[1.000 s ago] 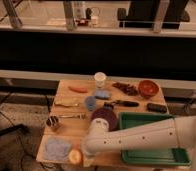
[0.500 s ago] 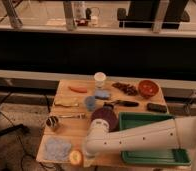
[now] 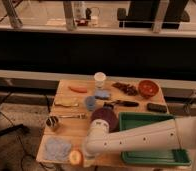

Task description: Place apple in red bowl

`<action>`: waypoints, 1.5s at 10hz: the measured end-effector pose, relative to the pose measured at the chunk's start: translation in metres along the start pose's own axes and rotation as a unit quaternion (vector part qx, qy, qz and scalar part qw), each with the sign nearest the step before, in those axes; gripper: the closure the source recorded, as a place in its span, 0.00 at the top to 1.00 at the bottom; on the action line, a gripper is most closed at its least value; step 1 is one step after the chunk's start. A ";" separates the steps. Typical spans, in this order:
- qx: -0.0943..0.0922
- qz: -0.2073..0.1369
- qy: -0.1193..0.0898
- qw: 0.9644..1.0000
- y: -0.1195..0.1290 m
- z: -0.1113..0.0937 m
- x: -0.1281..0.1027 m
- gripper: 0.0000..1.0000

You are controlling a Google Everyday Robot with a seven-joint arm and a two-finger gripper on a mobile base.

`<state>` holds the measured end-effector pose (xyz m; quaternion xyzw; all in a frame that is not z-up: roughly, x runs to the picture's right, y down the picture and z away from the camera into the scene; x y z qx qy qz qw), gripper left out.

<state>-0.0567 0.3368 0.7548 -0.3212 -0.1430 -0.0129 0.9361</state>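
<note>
- Yellow, red-blushed small round apple [image 3: 75, 157] sits at the near left edge of the light wooden table [image 3: 71, 132], just beside a pale blue cloth [image 3: 56, 148].
- The gripper [image 3: 84, 156] at the end of the white arm [image 3: 141, 139] is right against the apple's right side; whether its fingers are spread or pinching the fruit, I cannot tell.
- Change noted: none. Over the last second the apple and arm hold the same positions. Judged: the grasp is being settled, and no lift has begun.
- A green rectangular plastic tray [image 3: 156, 155] lies under the arm at near right.
- Mid-table: large dark purple bowl [image 3: 104, 119], touching the arm's elbow region.
- Further back: long orange carrot [image 3: 78, 89] and white paper cup [image 3: 99, 80].
- Far right corner: small round red-orange bowl [image 3: 148, 88], well apart from the apple. Judged: the whole diagonal carry across the table remains.
</note>
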 end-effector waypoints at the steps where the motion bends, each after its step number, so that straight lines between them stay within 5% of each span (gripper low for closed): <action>1: 0.000 0.000 0.000 1.000 0.000 0.000 0.000 0.80; 5: 0.008 -0.005 0.003 1.000 -0.001 -0.003 -0.001 0.80; 8: 0.072 -0.041 0.016 0.996 0.004 -0.038 -0.018 0.80; 10: 0.117 -0.070 0.025 0.990 0.009 -0.077 -0.037 0.80; 11: 0.124 -0.076 0.025 0.989 0.011 -0.088 -0.042 0.80; 15: 0.107 -0.095 0.006 0.990 0.007 -0.084 -0.058 0.80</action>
